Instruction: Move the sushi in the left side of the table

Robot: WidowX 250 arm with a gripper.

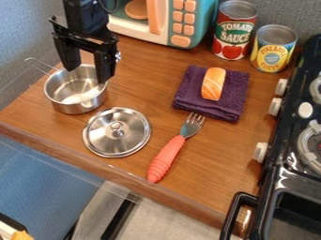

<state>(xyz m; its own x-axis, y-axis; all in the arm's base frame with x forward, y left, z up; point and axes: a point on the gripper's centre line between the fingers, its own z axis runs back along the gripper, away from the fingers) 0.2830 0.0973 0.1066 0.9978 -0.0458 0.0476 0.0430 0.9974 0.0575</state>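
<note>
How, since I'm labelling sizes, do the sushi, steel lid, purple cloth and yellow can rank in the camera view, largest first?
1. Purple cloth and steel lid: too alike to rank
2. Yellow can
3. Sushi

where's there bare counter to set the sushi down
Bare wood lies between the pot and the purple cloth, in front of the microwave, and between the fork and stove. It's crowded around the pot, where the gripper hangs, and by the cans.
</note>
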